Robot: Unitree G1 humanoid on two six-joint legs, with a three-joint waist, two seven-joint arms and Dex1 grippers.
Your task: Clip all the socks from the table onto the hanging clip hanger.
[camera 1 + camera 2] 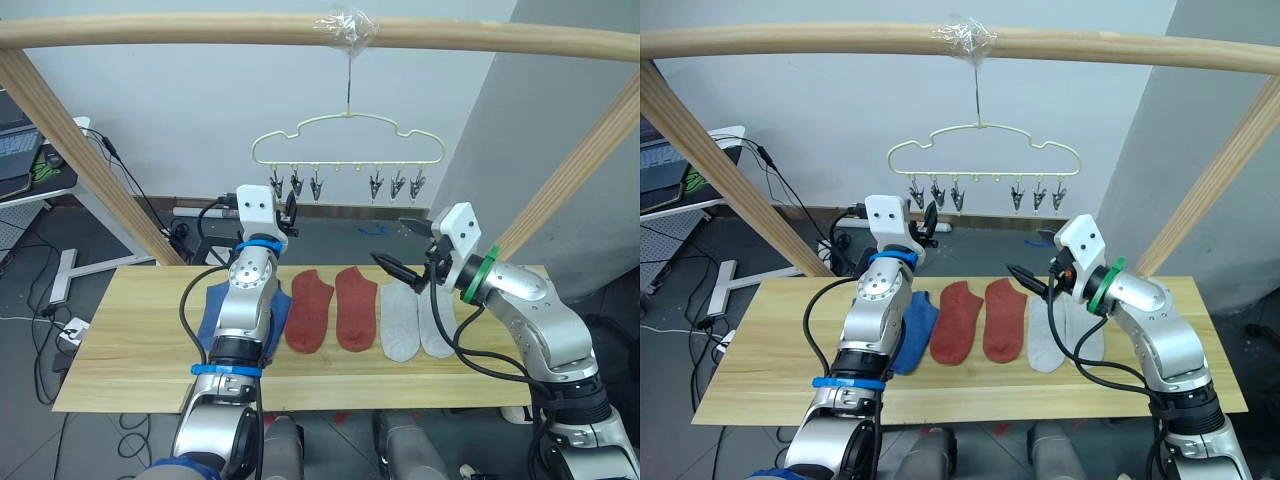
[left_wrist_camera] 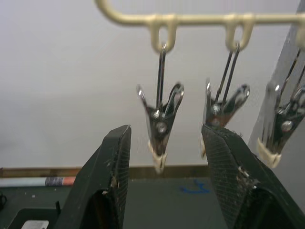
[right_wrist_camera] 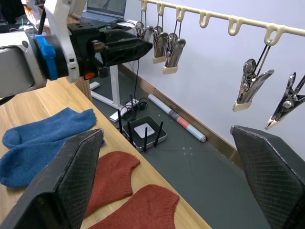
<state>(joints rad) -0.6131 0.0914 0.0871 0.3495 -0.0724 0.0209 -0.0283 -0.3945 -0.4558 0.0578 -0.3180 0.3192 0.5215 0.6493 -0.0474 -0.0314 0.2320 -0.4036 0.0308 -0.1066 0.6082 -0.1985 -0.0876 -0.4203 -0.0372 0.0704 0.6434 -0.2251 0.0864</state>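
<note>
Jaws gaping on both my grippers, gripping nothing.
Left gripper [image 2: 164, 181] is hovering under a clip [image 2: 161, 125] of the clip hanger [image 1: 348, 140]; right gripper [image 1: 400, 250] is hanging above grey socks [image 1: 415, 318] on the worktop [image 1: 130, 340].

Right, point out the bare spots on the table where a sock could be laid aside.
The table is bare on the robot's left, from the blue socks to the edge, and along the near edge. A smaller patch lies right of the grey socks. The middle is crowded: blue, red socks and grey lie side by side.

six socks [image 1: 355, 308] flat on table [image 1: 120, 340], apparently unclipped.
</note>
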